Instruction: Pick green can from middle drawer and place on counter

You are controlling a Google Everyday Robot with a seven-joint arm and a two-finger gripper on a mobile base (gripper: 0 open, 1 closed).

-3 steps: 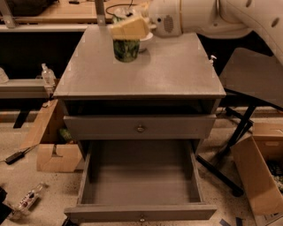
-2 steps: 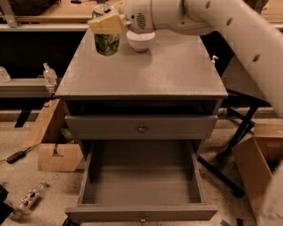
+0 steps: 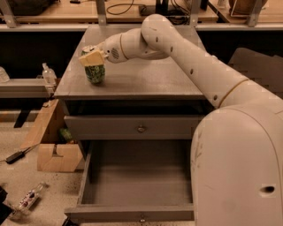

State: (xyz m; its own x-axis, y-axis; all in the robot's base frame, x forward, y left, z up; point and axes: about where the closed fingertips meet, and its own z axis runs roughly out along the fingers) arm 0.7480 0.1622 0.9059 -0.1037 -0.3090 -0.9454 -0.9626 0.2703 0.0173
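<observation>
The green can (image 3: 94, 73) stands upright on the left side of the grey counter (image 3: 146, 79), near its left edge. My gripper (image 3: 92, 58) reaches in from the right, and its pale yellow fingers (image 3: 93, 58) are closed over the can's upper part. The can's bottom looks level with the counter top. Below, the middle drawer (image 3: 137, 185) is pulled out, its box bare, with a brass knob (image 3: 142, 218) on its front panel. My arm (image 3: 194, 66) crosses the counter and hides its front right part.
A closed drawer with a knob (image 3: 141, 129) sits above the open one. A cardboard box (image 3: 56, 155) and a plastic bottle (image 3: 48, 74) are at the left. A bottle (image 3: 28, 198) lies on the floor. A wooden tabletop with cables (image 3: 132, 9) runs along the back.
My gripper has carried the green can from the back middle of the counter leftward and forward to the left edge, and lower. The white bowl is now out of sight behind my arm.
</observation>
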